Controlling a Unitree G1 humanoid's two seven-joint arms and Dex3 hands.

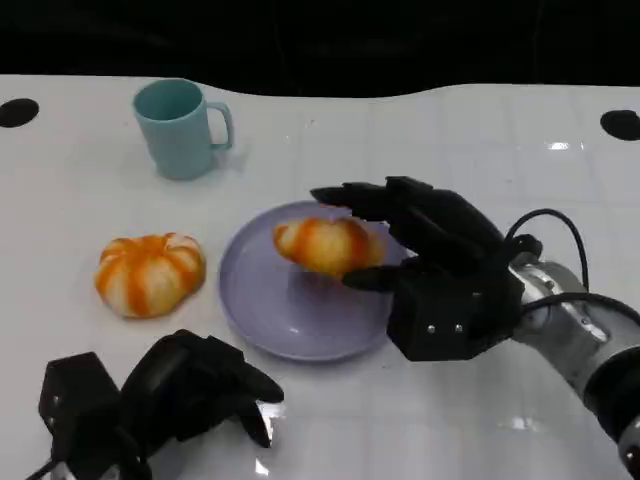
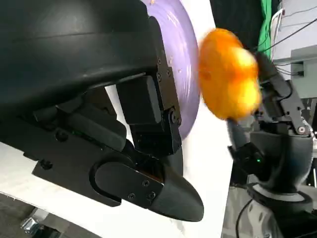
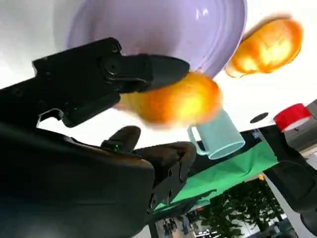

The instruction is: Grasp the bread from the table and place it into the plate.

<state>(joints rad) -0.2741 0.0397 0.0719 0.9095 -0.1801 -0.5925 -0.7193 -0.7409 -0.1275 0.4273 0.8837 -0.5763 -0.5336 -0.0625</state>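
A striped orange bread (image 1: 328, 245) hangs just over the lavender plate (image 1: 270, 315), between the spread upper fingers and thumb of my right hand (image 1: 430, 262). In the right wrist view this bread (image 3: 173, 101) is smeared while the fingers (image 3: 143, 69) around it stay sharp, and a gap shows above the thumb. The left wrist view shows the same blurred bread (image 2: 229, 74) off the plate (image 2: 185, 59). A second bread (image 1: 149, 273) lies on the table left of the plate. My left hand (image 1: 190, 390) rests at the near left, fingers curled in on nothing.
A teal mug (image 1: 181, 127) stands at the back left, well behind the plate. Two black round holes (image 1: 17, 112) mark the table's far corners. White tabletop lies bare right of the plate and behind my right arm.
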